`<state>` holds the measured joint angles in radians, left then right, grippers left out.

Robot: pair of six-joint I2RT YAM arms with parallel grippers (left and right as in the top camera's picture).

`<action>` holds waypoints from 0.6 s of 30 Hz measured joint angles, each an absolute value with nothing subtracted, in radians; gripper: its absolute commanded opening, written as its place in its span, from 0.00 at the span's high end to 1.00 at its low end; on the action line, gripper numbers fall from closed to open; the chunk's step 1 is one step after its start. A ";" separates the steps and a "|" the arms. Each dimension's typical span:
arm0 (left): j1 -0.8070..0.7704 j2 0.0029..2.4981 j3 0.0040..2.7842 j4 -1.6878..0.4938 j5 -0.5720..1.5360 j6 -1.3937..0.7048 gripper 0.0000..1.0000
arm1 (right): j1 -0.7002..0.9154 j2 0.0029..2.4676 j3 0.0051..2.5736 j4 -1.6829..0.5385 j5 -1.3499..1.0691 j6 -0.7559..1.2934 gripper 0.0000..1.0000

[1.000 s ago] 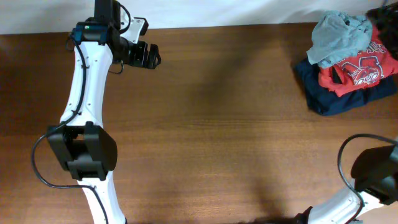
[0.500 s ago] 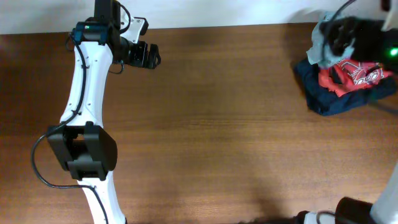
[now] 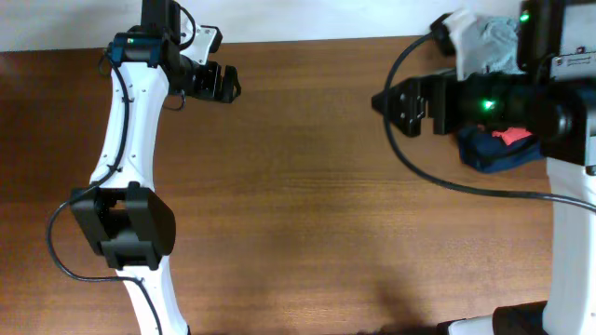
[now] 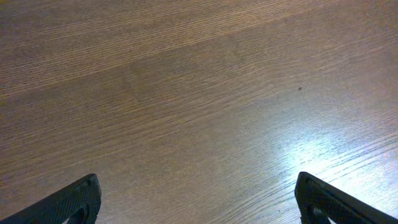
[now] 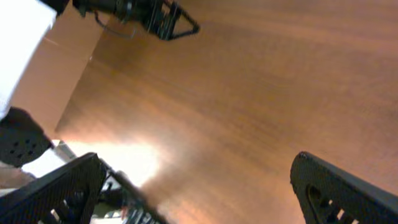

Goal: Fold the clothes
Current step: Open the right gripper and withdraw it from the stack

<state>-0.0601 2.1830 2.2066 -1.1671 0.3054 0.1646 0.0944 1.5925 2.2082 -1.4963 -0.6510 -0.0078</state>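
Peeking out overhead only: sage clothes [image 3: 484, 45]

No readable text or labels visible.

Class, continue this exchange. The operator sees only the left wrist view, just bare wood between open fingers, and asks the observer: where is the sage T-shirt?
Observer: The sage T-shirt lies crumpled at the far right corner of the table, well away from the left gripper.
Operator: What else is in that corner?
Observer: A red shirt and a dark navy garment. The right arm reaches over them and hides most of both.
Operator: Does the right gripper hold anything?
Observer: No. The right gripper is open and empty, above bare table left of the clothes.
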 measured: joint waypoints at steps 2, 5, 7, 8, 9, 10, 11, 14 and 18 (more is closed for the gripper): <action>-0.060 2.183 2.207 -1.167 0.306 0.165 0.01 | 0.099 1.592 2.208 -1.543 -0.646 -0.008 0.02; -0.060 2.183 2.207 -1.167 0.306 0.165 0.01 | 0.099 1.592 2.208 -1.568 -0.624 -0.008 0.02; -0.060 2.183 2.207 -1.167 0.306 0.165 0.01 | 0.099 1.592 2.208 -1.566 -0.597 -0.008 0.02; -0.060 2.183 2.207 -1.167 0.305 0.164 0.01 | 0.099 1.592 2.208 -1.562 -0.582 -0.008 0.01; -0.060 2.183 2.207 -1.167 0.305 0.165 0.01 | 0.099 1.592 2.208 -1.555 -0.567 -0.008 0.01; -0.060 2.183 2.207 -1.167 0.306 0.165 0.01 | 0.099 1.591 2.208 -1.542 -0.544 -0.009 0.01; -0.060 2.183 2.207 -1.167 0.306 0.165 0.01 | 0.099 1.589 2.208 -1.534 -0.522 -0.010 0.01; -0.060 2.183 2.207 -1.167 0.305 0.165 0.01 | 0.099 1.568 2.207 -1.510 -0.447 -0.066 0.02; -0.060 2.183 2.207 -1.167 0.305 0.165 0.01 | 0.099 1.474 2.173 -1.404 -0.380 -0.189 0.01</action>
<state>-0.0601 2.1830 2.2066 -1.1671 0.3054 0.1646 0.0990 1.4738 2.1735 -1.4036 -0.3798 -0.1890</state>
